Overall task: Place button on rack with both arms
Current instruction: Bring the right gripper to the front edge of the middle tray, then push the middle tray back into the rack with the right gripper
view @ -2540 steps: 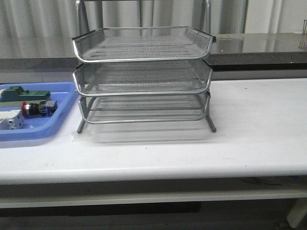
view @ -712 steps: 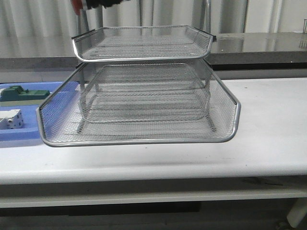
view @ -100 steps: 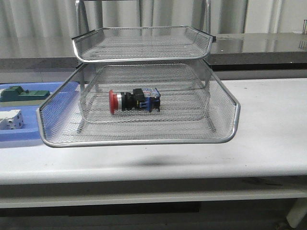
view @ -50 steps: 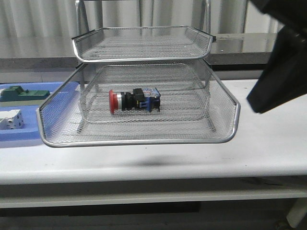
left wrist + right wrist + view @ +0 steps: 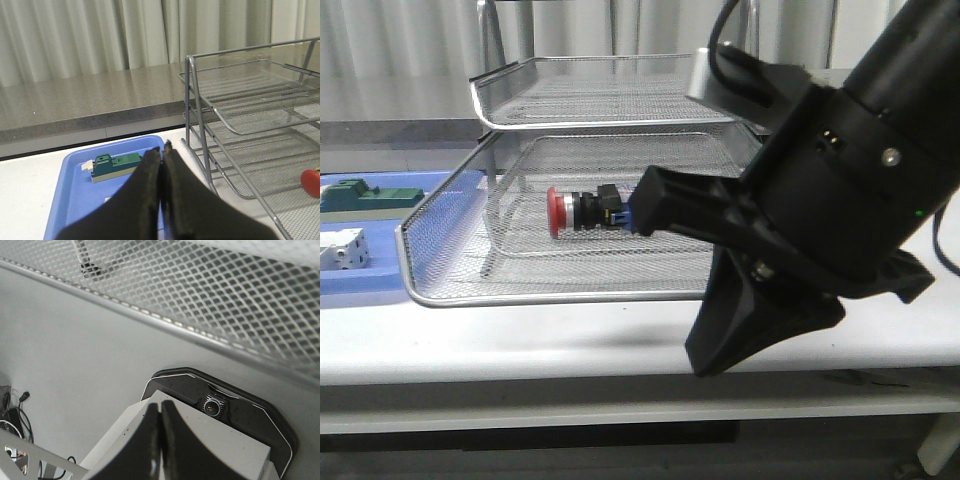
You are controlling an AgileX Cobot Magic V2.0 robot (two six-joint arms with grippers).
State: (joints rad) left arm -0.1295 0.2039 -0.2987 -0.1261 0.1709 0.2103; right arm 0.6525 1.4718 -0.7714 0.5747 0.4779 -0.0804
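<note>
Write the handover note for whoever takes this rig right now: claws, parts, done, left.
Left claw: shut, empty, above the blue tray.
Right claw: shut, empty, in front of the rack, near the pulled-out middle tray.
Button: lies on its side in that middle tray, red cap toward the robot's left.
Done: button is in the rack.
Left: probably push the middle tray back in with the right arm.

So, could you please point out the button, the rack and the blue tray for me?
button [image 5: 557, 212], front view, on its red cap.
rack [image 5: 620, 123], front view, on the front rim of the top tier.
blue tray [image 5: 80, 190], left wrist view, on its bare floor.
</note>
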